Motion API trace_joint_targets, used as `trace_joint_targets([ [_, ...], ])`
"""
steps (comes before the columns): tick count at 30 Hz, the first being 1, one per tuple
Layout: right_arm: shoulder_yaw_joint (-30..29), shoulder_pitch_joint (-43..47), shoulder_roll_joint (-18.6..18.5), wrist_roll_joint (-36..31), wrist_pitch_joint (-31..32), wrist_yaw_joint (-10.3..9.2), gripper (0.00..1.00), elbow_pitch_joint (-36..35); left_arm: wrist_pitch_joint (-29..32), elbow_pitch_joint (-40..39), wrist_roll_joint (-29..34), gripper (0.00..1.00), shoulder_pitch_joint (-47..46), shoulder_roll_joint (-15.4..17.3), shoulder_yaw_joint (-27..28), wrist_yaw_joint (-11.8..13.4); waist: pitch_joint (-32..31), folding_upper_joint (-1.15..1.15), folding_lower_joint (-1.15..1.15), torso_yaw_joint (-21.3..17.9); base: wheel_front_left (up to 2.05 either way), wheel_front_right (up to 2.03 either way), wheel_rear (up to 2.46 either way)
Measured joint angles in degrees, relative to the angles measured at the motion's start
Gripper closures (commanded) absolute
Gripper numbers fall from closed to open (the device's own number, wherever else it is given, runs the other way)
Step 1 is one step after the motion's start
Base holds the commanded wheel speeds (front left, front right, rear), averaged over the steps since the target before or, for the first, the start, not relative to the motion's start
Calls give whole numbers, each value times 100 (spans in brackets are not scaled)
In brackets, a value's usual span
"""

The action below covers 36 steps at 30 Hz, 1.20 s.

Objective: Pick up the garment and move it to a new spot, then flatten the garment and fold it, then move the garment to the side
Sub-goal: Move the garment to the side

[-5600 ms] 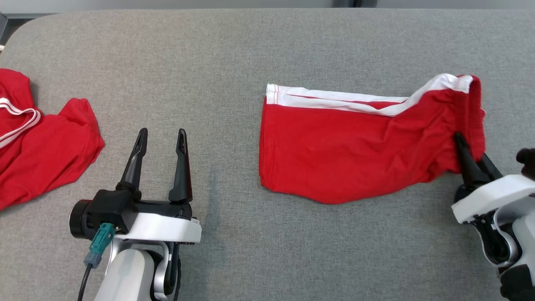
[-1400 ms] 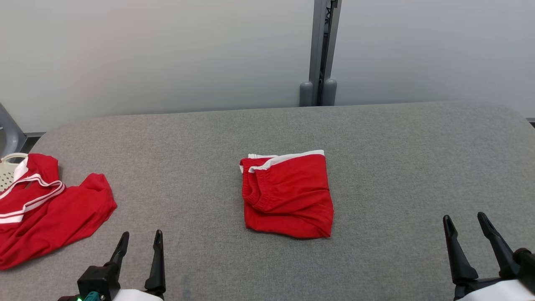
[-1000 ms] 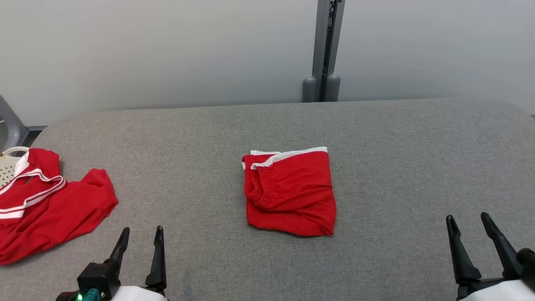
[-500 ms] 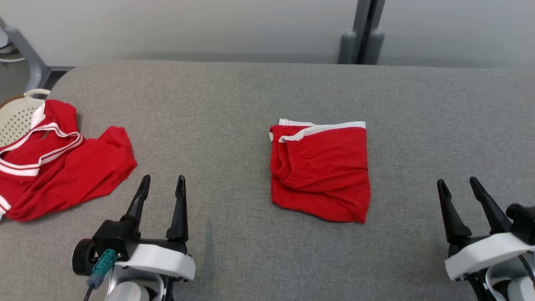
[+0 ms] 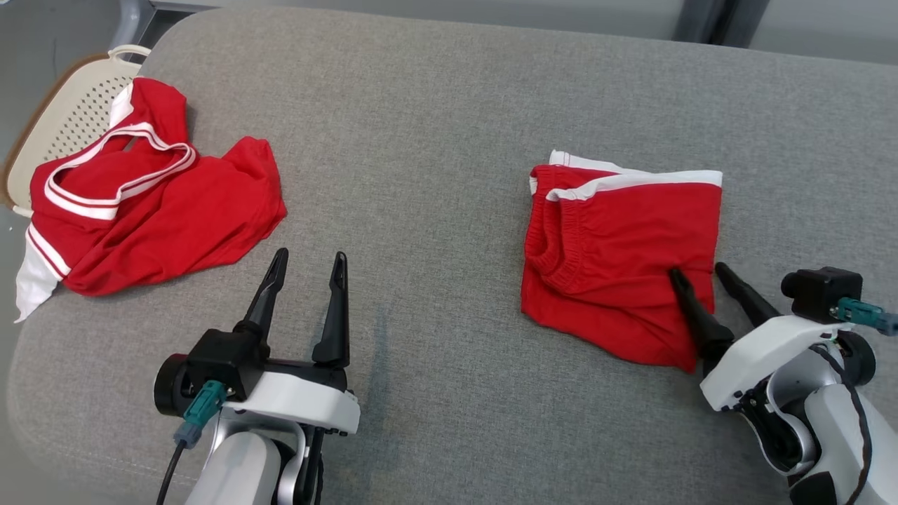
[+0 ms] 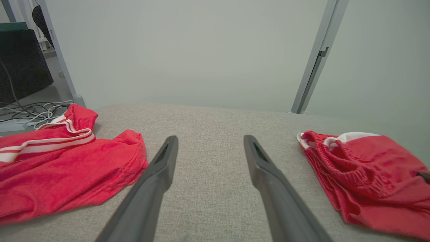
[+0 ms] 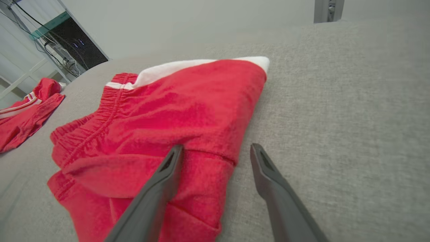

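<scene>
Straddling the right edge of the folded red shorts (image 5: 617,238) on the grey table (image 5: 435,140), the wide-open right gripper (image 5: 696,268) could pinch only the top layer, so moving them would undo the fold.

Grey fabric-covered table (image 5: 435,105), rounded corners. Folded red shorts (image 5: 624,245) with white trim lie flat right of centre, nearer the right edge. Crumpled red-and-white garment (image 5: 154,210) by the far left corner, spilling over the left edge.
</scene>
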Motion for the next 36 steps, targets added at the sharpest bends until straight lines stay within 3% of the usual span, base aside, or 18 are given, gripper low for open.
trace_joint_targets([
  [9,627,-298,-265,857,936,-1,0,219,0,-8,58,0,-19,-82,46,-62,77,0,0,45,0,0,0],
  [10,665,-318,-291,949,999,-1,51,210,0,-7,71,0,-23,-85,51,-63,71,0,0,41,0,0,0],
  [11,714,-334,-327,1007,1038,-1,90,196,0,-7,85,0,-26,-89,55,-66,66,0,0,34,0,0,0],
  [12,753,-342,-357,1044,1050,0,100,191,0,-7,97,0,-30,-93,59,-71,63,0,0,26,0,0,0],
  [21,1117,-396,-582,1084,788,1,100,100,-1,-45,212,0,-34,-107,165,-116,6,0,0,-259,0,0,0],
  [36,1621,-470,-816,653,171,1,100,363,-15,-114,424,0,-38,-23,191,-234,-166,0,0,-1522,0,0,0],
])
